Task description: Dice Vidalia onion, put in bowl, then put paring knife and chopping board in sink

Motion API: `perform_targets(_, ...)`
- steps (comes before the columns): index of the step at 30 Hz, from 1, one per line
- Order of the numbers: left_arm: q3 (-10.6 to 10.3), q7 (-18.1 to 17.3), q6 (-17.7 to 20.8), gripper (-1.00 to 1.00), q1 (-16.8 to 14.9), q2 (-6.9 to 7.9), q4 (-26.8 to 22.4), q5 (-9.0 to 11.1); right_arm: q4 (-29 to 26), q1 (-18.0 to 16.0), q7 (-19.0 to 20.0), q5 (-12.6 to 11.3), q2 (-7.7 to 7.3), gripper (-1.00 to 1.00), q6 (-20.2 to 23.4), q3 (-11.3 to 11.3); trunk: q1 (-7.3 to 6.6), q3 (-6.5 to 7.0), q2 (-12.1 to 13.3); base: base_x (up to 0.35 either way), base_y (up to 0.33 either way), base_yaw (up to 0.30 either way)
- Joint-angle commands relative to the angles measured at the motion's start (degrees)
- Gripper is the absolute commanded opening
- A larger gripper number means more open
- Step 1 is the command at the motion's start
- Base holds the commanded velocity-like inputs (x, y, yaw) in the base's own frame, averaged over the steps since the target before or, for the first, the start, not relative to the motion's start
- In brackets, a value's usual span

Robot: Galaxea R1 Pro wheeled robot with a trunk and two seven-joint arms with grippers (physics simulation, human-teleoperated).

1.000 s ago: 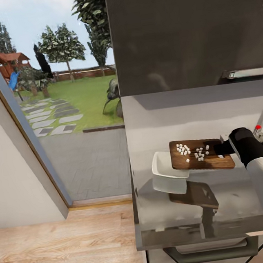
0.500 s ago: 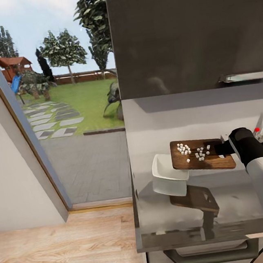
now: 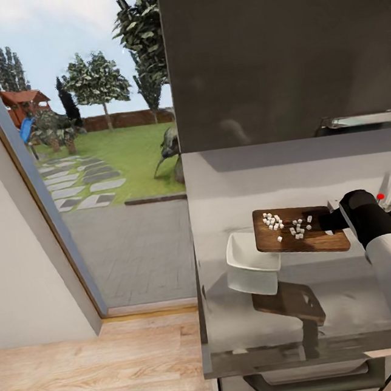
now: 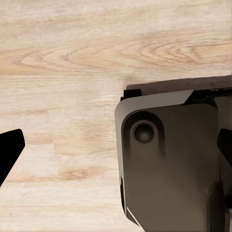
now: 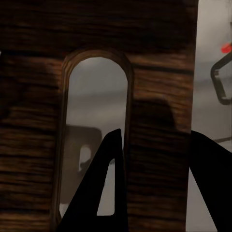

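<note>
Right hand clamped on chopping board's edge, overhanging bowl.

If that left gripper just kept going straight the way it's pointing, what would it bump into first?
Probably the wooden floor, or the dark robot base beside it. The left gripper points down at both, and which is nearer is unclear.

Wooden floor; glass door onto a garden lawn, trees, stepping stones, red playhouse
</note>
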Motion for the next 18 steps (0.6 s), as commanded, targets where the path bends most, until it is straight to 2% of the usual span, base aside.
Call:
perform_targets(1,-0.5,0.0,-0.4,1.00,-0.1,-0.03,0.3,0.6,-0.1,-0.1,0.5,0.6,0.02,-1.00,0.2,-0.2,0.04,-0.04,-0.1,0.000,0.000,0.000)
perform_targets(10,-0.5,0.0,-0.4,1.00,-0.1,-0.03,0.3,0.6,-0.1,-0.1,-0.2,0.6,0.27,-1.00,0.2,-0.1,0.04,0.71,-0.1,0.000,0.000,0.000)
perform_targets(18,-0.5,0.0,-0.4,1.00,-0.1,-0.03,0.3,0.6,-0.1,-0.1,-2.0,0.5,0.35,-1.00,0.2,-0.1,0.04,0.80,-0.1,0.000,0.000,0.000)
